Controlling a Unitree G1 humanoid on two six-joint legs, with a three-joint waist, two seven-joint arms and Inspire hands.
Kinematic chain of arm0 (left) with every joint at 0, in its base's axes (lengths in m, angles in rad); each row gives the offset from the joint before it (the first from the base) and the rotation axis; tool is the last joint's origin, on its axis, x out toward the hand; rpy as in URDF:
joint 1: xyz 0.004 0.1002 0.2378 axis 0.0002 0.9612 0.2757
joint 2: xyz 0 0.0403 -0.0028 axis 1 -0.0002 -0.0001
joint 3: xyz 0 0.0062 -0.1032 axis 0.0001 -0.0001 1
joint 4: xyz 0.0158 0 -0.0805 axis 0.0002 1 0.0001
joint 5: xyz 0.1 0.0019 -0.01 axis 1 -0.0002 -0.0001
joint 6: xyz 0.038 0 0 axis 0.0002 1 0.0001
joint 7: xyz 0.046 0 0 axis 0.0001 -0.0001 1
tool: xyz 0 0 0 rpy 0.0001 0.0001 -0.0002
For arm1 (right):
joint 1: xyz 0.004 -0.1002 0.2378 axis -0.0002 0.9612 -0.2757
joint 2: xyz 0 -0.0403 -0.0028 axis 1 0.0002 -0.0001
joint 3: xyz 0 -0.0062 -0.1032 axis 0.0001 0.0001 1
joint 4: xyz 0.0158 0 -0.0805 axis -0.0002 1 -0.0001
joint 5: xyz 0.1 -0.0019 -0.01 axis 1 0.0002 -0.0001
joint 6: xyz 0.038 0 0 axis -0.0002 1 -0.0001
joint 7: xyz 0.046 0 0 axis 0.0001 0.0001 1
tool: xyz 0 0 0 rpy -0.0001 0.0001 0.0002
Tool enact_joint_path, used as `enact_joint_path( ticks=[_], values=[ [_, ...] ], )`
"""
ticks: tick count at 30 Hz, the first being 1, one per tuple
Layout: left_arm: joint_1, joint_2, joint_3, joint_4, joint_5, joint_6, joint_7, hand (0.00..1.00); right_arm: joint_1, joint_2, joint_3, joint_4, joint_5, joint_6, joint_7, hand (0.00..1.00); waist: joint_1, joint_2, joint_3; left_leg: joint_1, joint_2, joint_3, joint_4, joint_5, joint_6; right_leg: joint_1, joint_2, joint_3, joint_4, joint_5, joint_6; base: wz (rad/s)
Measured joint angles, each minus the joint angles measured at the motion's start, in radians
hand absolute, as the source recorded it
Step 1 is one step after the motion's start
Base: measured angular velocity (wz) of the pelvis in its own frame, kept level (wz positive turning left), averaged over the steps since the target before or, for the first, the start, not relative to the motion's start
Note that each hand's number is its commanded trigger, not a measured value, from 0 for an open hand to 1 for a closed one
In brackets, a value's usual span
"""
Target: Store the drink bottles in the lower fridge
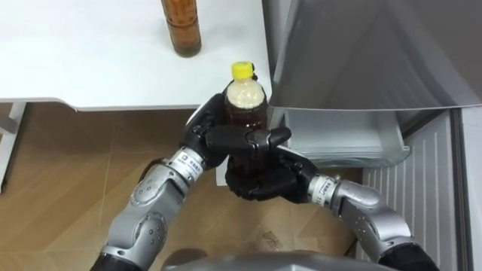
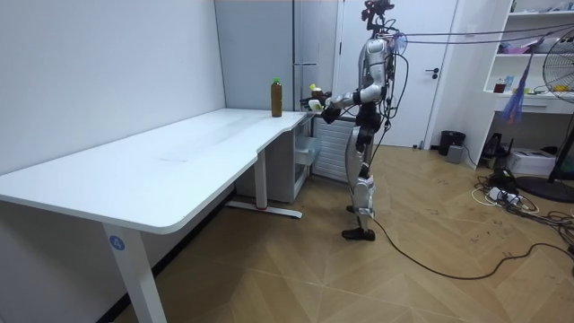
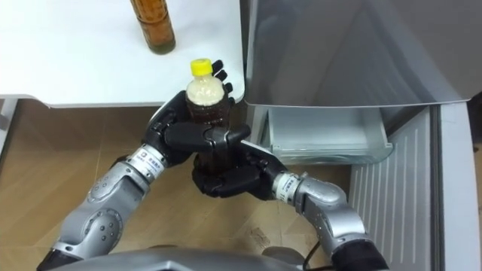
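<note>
BOTH HANDS ON THE DRINK: You held the yellow-capped bottle (image 1: 245, 96) upright in the air, clear of the worktop (image 1: 90, 64) and close in front of your body. Your left hand (image 1: 205, 137) had its fingers (image 1: 248, 138) opening round the bottle's middle, with the thumb lying across the front. Your right hand (image 1: 260, 179) sat directly beneath those fingers, wrapped round the base like a cup.

The doubled hold looked meant to keep a tall, smooth bottle from slipping or tipping, one hand steadying and the other bearing the weight.

A second bottle (image 1: 181, 26) stood on the worktop beyond your fingers and slightly to their left, well apart from them and untouched. That one, by the look of things, had yet to be collected.

Just right of your fingers and lower down, a pale drawer (image 1: 339, 135) stood pulled out under the grey front of the fridge (image 2: 314, 45), which suggested the held bottle was bound there.

The room view showed you standing at the worktop's far end, beside the fridge. The carry appeared only part done, as the bottle had not yet reached the drawer.
</note>
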Motion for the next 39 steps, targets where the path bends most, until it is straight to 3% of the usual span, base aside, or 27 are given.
enact_joint_path(
  ticks=[15, 20, 27, 30, 39],
  values=[
    [-0.004, -0.002, 0.022, -0.001, -0.001, -0.002, -0.002, 0.00, 0.000, 0.002, -0.004, 0.000, -0.006, 0.012, -0.002, 1.00, 0.000, -0.005, 0.0042, 0.001, 0.000, 0.006, 0.003, -0.001, 0.001, -0.001, 0.000, 0.006, -0.001, 0.000, 0.000, -0.01],
    [-0.019, -0.009, 0.045, -0.018, -0.007, -0.026, 0.000, 0.00, 0.000, 0.001, -0.008, 0.000, -0.015, 0.012, -0.029, 1.00, 0.002, -0.004, 0.0046, 0.000, 0.000, 0.005, 0.003, -0.002, 0.002, 0.000, 0.000, 0.003, -0.002, 0.000, 0.000, 0.00],
    [-0.065, -0.022, 0.130, -0.126, -0.011, -0.043, 0.011, 0.00, 0.003, -0.015, -0.011, 0.004, -0.022, 0.012, -0.032, 1.00, 0.007, 0.014, 0.0084, 0.009, 0.002, -0.001, 0.004, -0.002, 0.002, 0.013, 0.000, -0.006, -0.003, 0.001, -0.001, 0.02],
    [-0.070, -0.032, 0.163, -0.179, -0.019, -0.064, 0.011, 0.00, 0.012, -0.023, -0.019, 0.016, -0.028, 0.013, -0.019, 1.00, 0.016, 0.028, 0.0039, 0.015, 0.002, -0.002, 0.000, -0.002, 0.002, 0.016, 0.001, -0.006, -0.002, 0.001, 0.000, 0.00],
    [-0.070, -0.024, 0.155, -0.278, -0.034, -0.068, 0.012, 0.00, 0.032, -0.054, -0.022, 0.016, -0.028, 0.032, -0.008, 1.00, 0.027, 0.036, 0.0022, 0.016, 0.002, -0.008, -0.001, -0.002, 0.001, 0.018, 0.002, -0.010, 0.001, 0.001, -0.001, 0.00]
  ],
)
